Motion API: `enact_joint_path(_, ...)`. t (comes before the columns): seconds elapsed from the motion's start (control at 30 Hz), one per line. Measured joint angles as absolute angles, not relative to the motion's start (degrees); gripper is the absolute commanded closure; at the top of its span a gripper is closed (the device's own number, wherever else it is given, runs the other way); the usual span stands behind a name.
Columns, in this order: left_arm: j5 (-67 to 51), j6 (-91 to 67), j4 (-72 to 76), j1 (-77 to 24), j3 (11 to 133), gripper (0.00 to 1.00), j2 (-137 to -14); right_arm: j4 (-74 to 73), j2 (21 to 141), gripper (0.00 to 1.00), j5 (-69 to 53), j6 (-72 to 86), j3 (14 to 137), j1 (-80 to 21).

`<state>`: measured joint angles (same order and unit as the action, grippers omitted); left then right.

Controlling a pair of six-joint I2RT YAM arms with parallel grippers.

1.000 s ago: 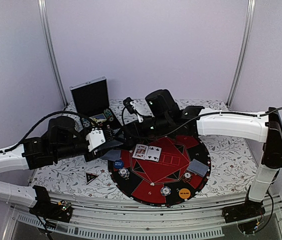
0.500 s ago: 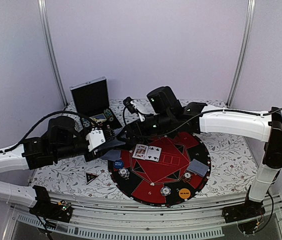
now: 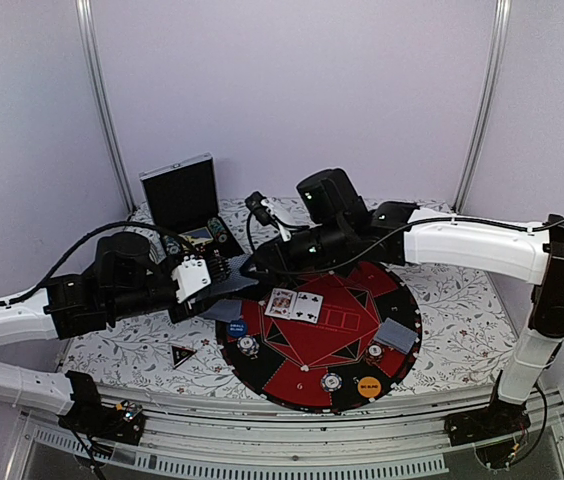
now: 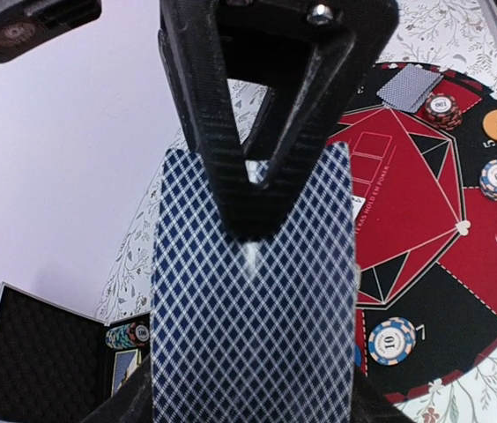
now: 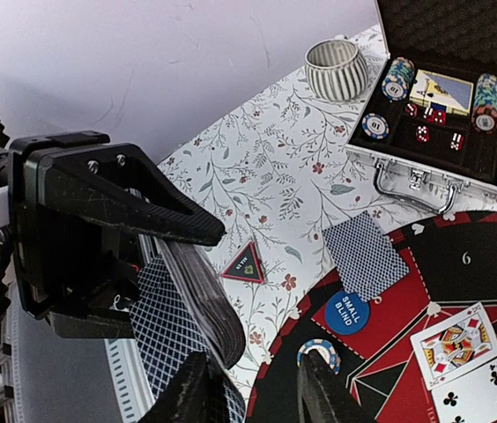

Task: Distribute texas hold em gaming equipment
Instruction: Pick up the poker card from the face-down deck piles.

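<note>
Clamping the deck of cards (image 4: 253,300), the left tool (image 4: 250,225) faces the right tool (image 5: 253,392); whether that one grips, I cannot tell.

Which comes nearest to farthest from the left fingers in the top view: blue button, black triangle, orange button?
From the left fingers:
1. Blue button, left edge of mat.
2. Black triangle, left, off the mat.
3. Orange button, mat's near right edge.
</note>
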<state>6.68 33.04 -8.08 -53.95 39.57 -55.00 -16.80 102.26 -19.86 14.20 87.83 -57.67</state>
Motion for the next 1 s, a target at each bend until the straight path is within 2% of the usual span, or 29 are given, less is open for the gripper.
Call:
enact_joint_path(0.17, 6.68, 33.04, -7.94, -53.95, 39.57, 0.47, -55.0, -17.19, 101.49, 0.8, -20.12, 14.24, 87.83, -57.67)
enact_joint_path(0.33, 6.68, 33.04, -7.94, -53.95, 39.57, 0.47, -55.0, -18.13, 100.66, 0.97, -20.05, 14.28, 87.83, -57.67)
enact_joint_path(0.77, 6.7, 33.04, -7.77, -53.95, 39.57, 0.47, -55.22, -22.04, 97.27, 0.98, -19.27, 13.76, 88.09, -57.67)
enact_joint_path(1.0, 6.7, 33.04, -7.79, -53.95, 39.57, 0.47, -55.42, -22.96, 88.82, 0.98, -16.86, 12.6, 87.07, -55.51)
